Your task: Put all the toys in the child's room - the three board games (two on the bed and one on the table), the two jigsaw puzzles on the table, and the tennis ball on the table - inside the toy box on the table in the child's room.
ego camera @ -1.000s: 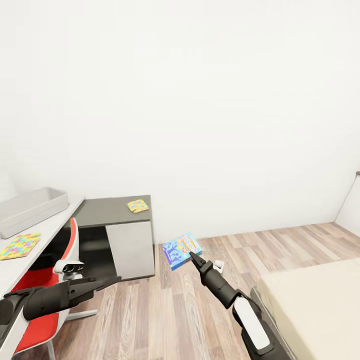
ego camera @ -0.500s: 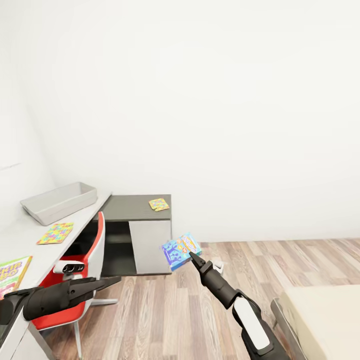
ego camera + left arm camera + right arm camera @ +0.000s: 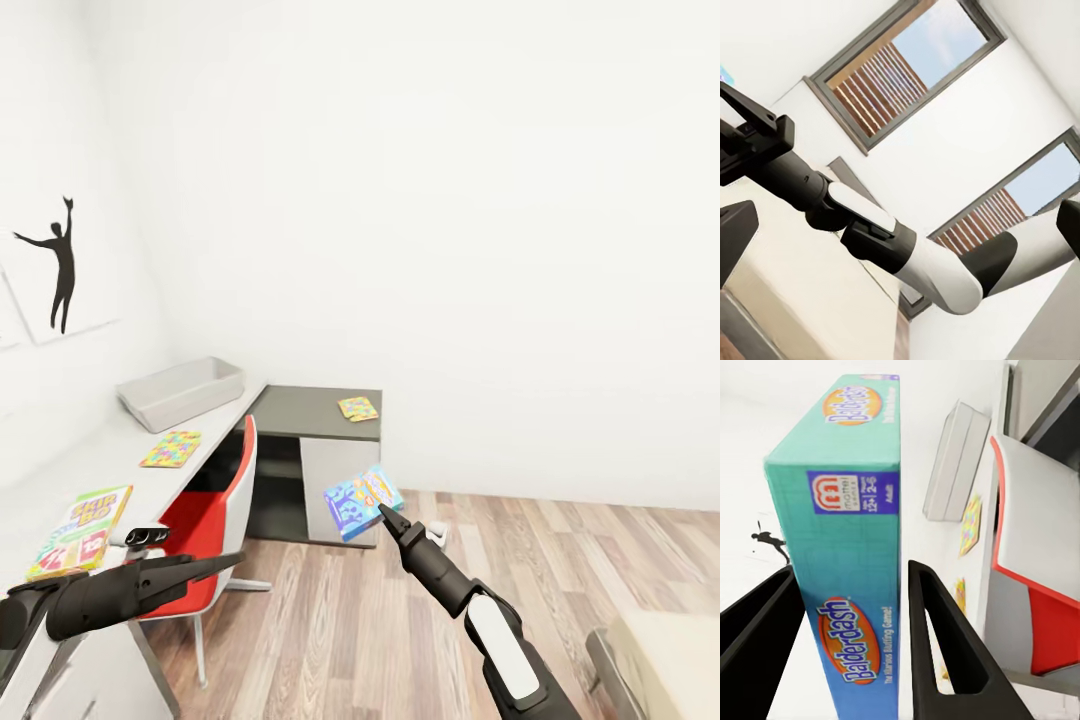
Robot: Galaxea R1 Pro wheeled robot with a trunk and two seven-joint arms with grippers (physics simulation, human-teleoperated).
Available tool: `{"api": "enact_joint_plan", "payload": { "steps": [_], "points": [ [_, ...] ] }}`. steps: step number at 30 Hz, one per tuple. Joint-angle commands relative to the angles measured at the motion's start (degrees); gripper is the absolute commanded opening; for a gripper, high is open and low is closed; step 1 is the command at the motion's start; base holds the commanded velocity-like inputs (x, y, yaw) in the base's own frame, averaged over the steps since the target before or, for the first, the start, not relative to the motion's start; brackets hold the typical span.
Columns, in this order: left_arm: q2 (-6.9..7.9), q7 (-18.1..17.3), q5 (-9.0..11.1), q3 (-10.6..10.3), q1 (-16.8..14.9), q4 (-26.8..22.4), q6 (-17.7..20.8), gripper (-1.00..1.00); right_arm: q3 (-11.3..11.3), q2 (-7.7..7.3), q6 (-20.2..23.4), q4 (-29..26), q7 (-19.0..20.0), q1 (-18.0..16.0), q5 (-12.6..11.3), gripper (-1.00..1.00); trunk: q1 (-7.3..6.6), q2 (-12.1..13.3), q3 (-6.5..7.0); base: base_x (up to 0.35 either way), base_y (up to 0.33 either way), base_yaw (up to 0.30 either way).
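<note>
The pale blue board game (image 3: 362, 502) is up in the air over the wood floor (image 3: 400, 620), pinched at its lower edge by the right gripper (image 3: 384, 512). In the head view it is held tilted, its printed cover facing the camera and its long axis rising toward the right. In the right wrist view the same box (image 3: 849, 562) runs lengthways between the two black fingers (image 3: 945, 652), its green edge with the "Balderdash" lettering toward the camera; the fingers are closed against its faces, and the box's near end is cut off at the picture's edge.

The left gripper (image 3: 225, 562) hangs low in front of the red chair (image 3: 205, 520). It holds nothing, and its tips look drawn together to a point in the head view, though how far apart the fingers stand is hard to tell. The left wrist view looks across to the right arm (image 3: 870, 240) with dark-framed windows (image 3: 900, 67) behind it.

On the pale table (image 3: 125, 475) the grey toy box (image 3: 180, 392) sits at the far end near the wall, long side along the desk. Nearer lies one jigsaw puzzle (image 3: 170, 449), then the orange-green "Skip-Bo" game (image 3: 82, 529), flat, with its long axis along the desk. The second jigsaw puzzle (image 3: 357, 408) lies flat on the dark cabinet (image 3: 320, 470). A corner of the bed (image 3: 665, 665) is cut off at the lower right. A black silhouette picture (image 3: 58, 265) hangs on the left wall
</note>
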Motion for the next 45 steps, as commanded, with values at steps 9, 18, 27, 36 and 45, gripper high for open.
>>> {"api": "enact_joint_plan", "payload": {
  "steps": [9, 18, 27, 36, 45],
  "points": [
    [0.03, -0.2, 0.0, 0.1, 0.0, 0.0, 0.6, 1.00, -0.1, 0.01, 0.5, 0.0, 0.1, 0.0, -0.7, -1.00, -1.95, 3.5, 1.48, 0.000, 0.000, 0.158],
    [0.01, -0.2, 0.0, 0.0, -0.1, 0.0, 0.6, 1.00, -0.1, 0.01, 0.5, 0.0, 0.1, 0.0, -0.7, -1.00, -3.27, 5.9, 2.56, 0.000, 0.000, 0.007],
    [0.04, -0.2, 0.0, 0.1, -0.1, 0.0, 0.6, 1.00, -0.1, 0.01, 0.5, -0.2, 0.1, 0.0, -0.7, -1.00, -3.27, 5.9, 2.56, 0.000, 0.000, 0.000],
    [0.02, -0.2, 0.0, 0.1, 0.0, 0.0, 0.5, 1.00, -0.1, 0.01, 0.5, -0.2, 0.1, 0.0, -0.7, -1.00, -3.27, 5.9, 2.56, 0.000, 0.000, 0.001],
    [0.04, -0.2, 0.0, 0.2, 0.0, 0.0, 0.5, 1.00, -0.1, 0.01, 0.5, 0.0, 0.1, 0.0, -0.7, -1.00, -3.27, 5.9, 2.79, 0.001, 0.000, 0.162]
  ]
}}
